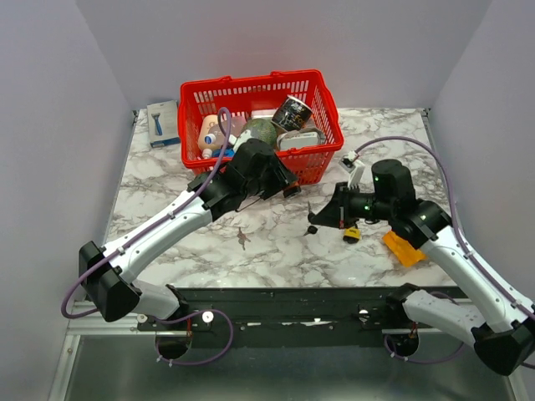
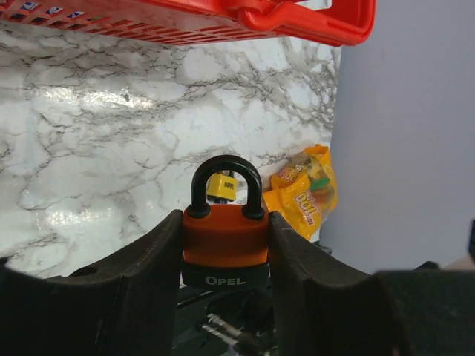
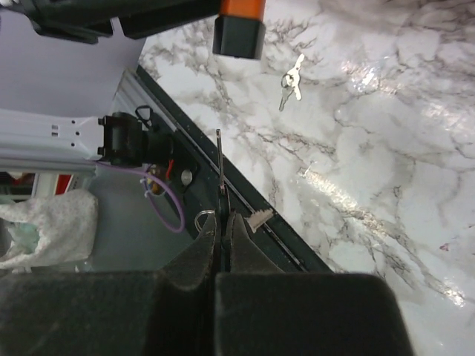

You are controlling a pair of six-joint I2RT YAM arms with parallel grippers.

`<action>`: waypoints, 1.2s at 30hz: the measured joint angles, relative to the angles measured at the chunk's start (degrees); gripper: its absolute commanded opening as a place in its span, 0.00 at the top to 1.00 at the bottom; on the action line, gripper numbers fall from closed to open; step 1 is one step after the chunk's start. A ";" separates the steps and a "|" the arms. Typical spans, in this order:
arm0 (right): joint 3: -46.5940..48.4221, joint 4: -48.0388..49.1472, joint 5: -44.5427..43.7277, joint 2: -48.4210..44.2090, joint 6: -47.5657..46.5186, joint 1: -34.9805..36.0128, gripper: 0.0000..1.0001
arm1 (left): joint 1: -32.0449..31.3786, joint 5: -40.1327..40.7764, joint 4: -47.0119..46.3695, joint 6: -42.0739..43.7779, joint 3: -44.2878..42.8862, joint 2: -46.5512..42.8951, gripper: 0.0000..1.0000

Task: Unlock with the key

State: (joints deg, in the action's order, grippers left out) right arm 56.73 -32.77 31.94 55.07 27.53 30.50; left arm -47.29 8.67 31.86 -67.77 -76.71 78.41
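My left gripper (image 2: 226,222) grasps the orange padlock (image 2: 225,237) by its sides, above the tabletop (image 1: 276,251), shackle pointing forward. My right gripper (image 3: 223,230) is clenched on the key (image 3: 220,170), its blade aimed toward the padlock base without touching it. The red basket (image 1: 251,87) holds a can (image 1: 292,111).

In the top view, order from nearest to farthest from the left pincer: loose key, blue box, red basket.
1. Red basket, right behind the left pincer.
2. Loose key, nearer the bases.
3. Blue box, back left.
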 measured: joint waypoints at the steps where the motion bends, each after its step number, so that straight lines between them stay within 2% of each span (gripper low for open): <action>1: 0.11 0.09 -0.33 0.85 0.24 1.16 0.99 | 0.20 -0.15 -0.55 -0.74 0.00 0.00 1.00; 13: 3.67 0.02 -2.21 8.00 1.66 3.28 0.99 | 0.96 -2.99 -2.67 -2.82 -0.42 1.09 1.00; 36: 6.03 -0.59 -4.72 11.78 2.95 3.30 0.99 | 1.09 -4.90 -2.62 -1.90 -0.42 2.60 1.00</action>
State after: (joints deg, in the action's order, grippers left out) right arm 62.76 -33.36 27.22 66.85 30.48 33.80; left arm -46.19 3.77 29.23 -69.67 -77.12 81.01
